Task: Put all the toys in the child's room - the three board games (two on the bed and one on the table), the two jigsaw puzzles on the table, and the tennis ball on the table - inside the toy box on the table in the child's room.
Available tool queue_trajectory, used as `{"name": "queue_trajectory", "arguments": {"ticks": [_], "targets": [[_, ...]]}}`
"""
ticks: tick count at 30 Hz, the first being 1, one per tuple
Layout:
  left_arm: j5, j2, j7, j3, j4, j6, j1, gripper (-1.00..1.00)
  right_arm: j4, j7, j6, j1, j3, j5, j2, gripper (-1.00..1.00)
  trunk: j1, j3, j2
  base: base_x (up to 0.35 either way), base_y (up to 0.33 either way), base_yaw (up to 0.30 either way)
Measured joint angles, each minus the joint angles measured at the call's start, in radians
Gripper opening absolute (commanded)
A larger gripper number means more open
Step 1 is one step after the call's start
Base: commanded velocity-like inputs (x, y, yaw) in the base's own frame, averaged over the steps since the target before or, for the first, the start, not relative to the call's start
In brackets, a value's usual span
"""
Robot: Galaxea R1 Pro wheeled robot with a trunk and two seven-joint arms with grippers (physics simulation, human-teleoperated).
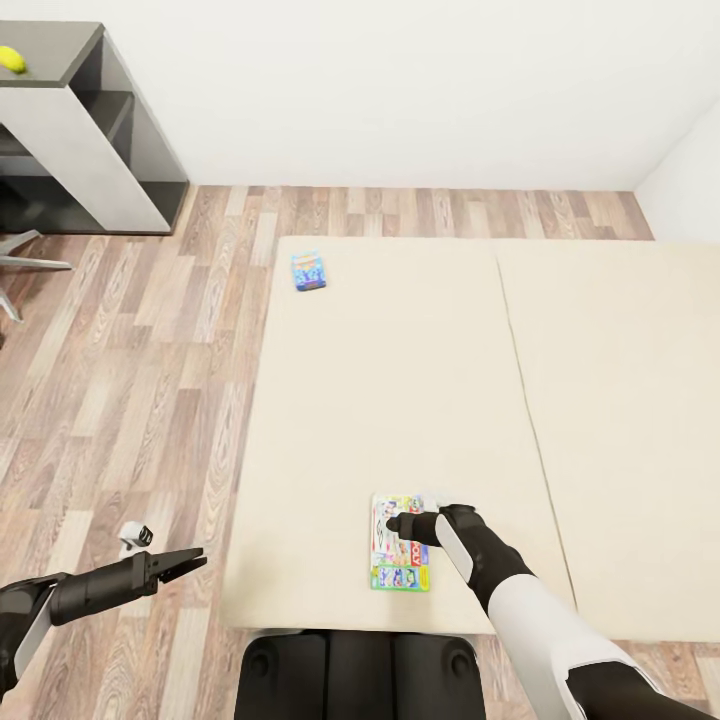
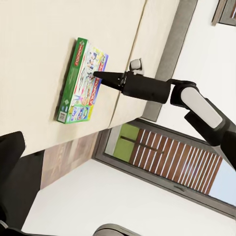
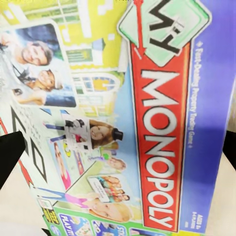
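Two board games lie on the cream bed [image 1: 400, 380]. A blue one [image 1: 308, 271] rests near the bed's far left corner. The green Monopoly box [image 1: 400, 560] [image 2: 78, 86] [image 3: 132, 123] lies flat near the front edge. My right gripper [image 1: 397, 523] [image 2: 96, 74] hovers just over this box, open, with a dark fingertip [image 3: 10, 157] at each side of the lid and nothing held. Out to the left of the bed, my left gripper [image 1: 190, 562] hangs over the floor, open and empty. The yellow tennis ball [image 1: 12, 59] sits on the table at the far left.
A grey and white table [image 1: 70, 130] stands against the back wall at the left, with a chair leg [image 1: 25, 262] beside it. Wooden floor [image 1: 130, 380] runs between table and bed. A second mattress section [image 1: 620, 400] lies to the right.
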Motion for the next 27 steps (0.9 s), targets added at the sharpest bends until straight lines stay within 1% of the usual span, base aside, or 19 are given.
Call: {"name": "queue_trajectory", "arguments": {"ticks": [27], "targets": [[-0.001,-0.001,0.000,0.000,0.000,0.000,0.000,1.00,0.000,0.000,-0.001,0.000,0.000,0.000,0.001,1.00,0.000,0.000,0.000,0.000,0.060,0.000]]}}
